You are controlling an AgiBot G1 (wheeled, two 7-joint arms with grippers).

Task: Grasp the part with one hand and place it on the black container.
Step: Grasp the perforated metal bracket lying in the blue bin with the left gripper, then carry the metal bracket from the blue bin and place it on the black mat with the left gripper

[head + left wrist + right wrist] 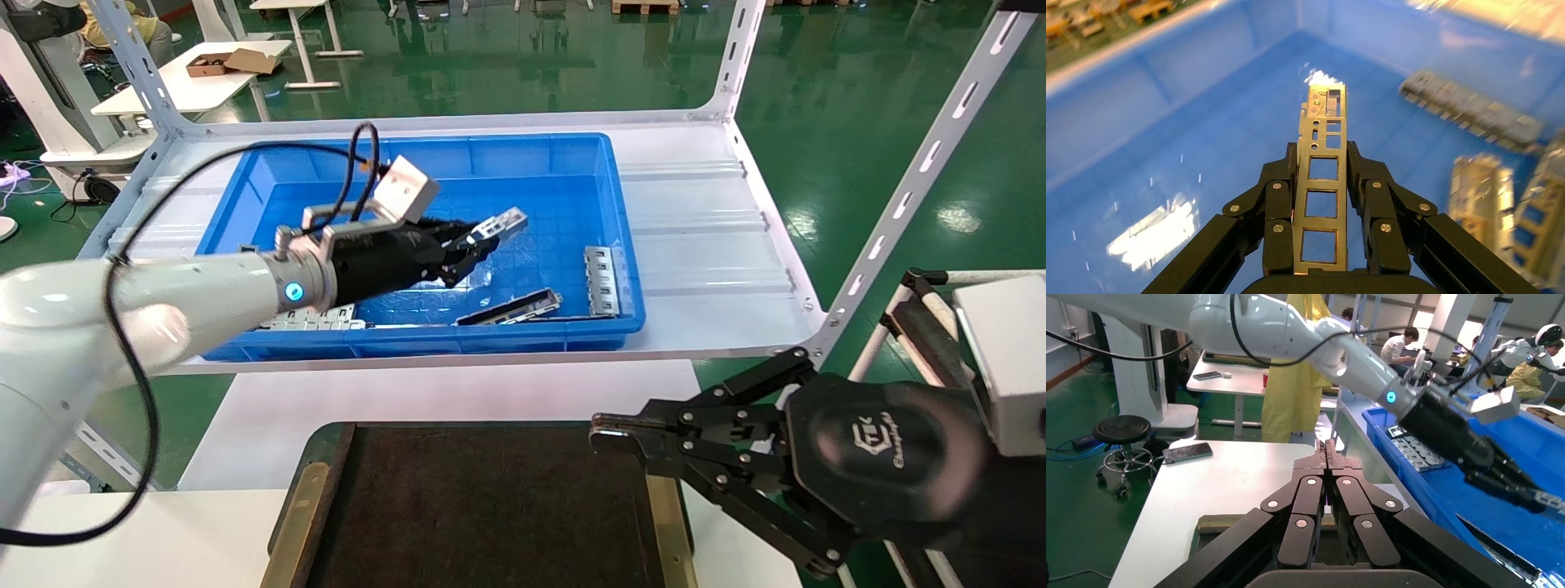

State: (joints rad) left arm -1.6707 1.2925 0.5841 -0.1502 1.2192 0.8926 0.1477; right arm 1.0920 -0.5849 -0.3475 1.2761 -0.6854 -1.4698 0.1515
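Note:
My left gripper (pixel 474 245) is shut on the part (pixel 502 224), a silver bar with a row of square windows, and holds it lifted above the floor of the blue bin (pixel 425 347). In the left wrist view the part (pixel 1321 177) sits lengthwise between the closed fingers (pixel 1277 214) and sticks out past their tips. The black container (pixel 482 506), a flat dark tray with brass strips along its sides, lies on the white table nearest me. My right gripper (pixel 601 433) is shut and empty, hovering over the tray's right edge; the right wrist view shows its tips (pixel 1326 450) pressed together.
In the bin lie a flat silver slotted plate (pixel 603 280), a long dark channel piece (pixel 511 307) and more plates at the front left (pixel 315 318). The bin stands on a white metal shelf with slotted uprights (pixel 923 163). A white table (pixel 441 392) lies between shelf and tray.

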